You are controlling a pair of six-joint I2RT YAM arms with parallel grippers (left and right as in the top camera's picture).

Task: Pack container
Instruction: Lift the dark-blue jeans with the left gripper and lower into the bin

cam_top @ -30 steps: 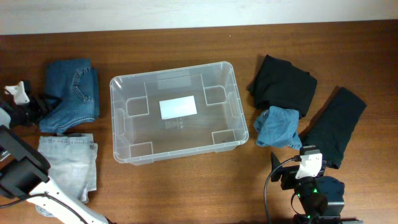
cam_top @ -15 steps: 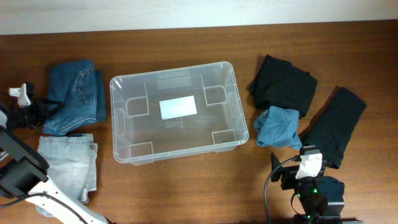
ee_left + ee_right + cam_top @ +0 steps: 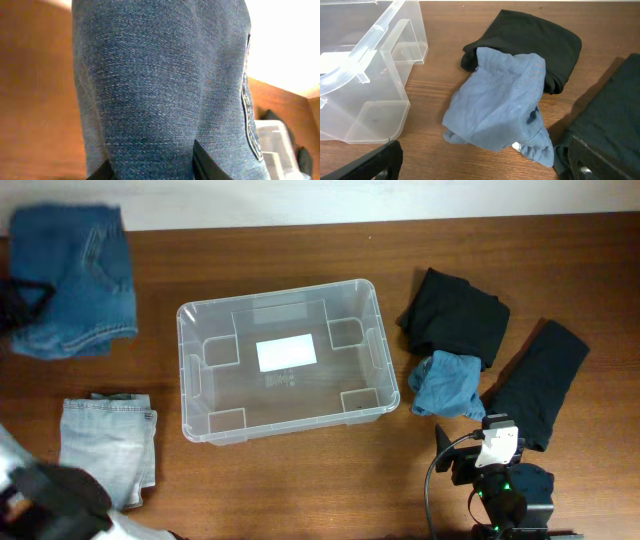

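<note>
The clear plastic container (image 3: 190, 395) stands open in the middle of the table, with only a white label (image 3: 286, 353) on its base. Its corner shows in the right wrist view (image 3: 367, 55). My left gripper (image 3: 152, 169) is shut on folded dark blue jeans (image 3: 160, 85) and holds them raised at the far left (image 3: 72, 275). My right gripper (image 3: 485, 167) is open and empty, low over the table just before a crumpled light blue cloth (image 3: 500, 100), right of the container.
Folded light blue jeans (image 3: 105, 448) lie at the front left. A black garment (image 3: 455, 315) lies behind the light blue cloth (image 3: 448, 385), and another black garment (image 3: 540, 385) lies at the far right. The right arm's base (image 3: 500, 480) sits at the front edge.
My left gripper has lifted the dark blue jeans off the table and carried them up and toward the far left corner. The right arm has not moved.
</note>
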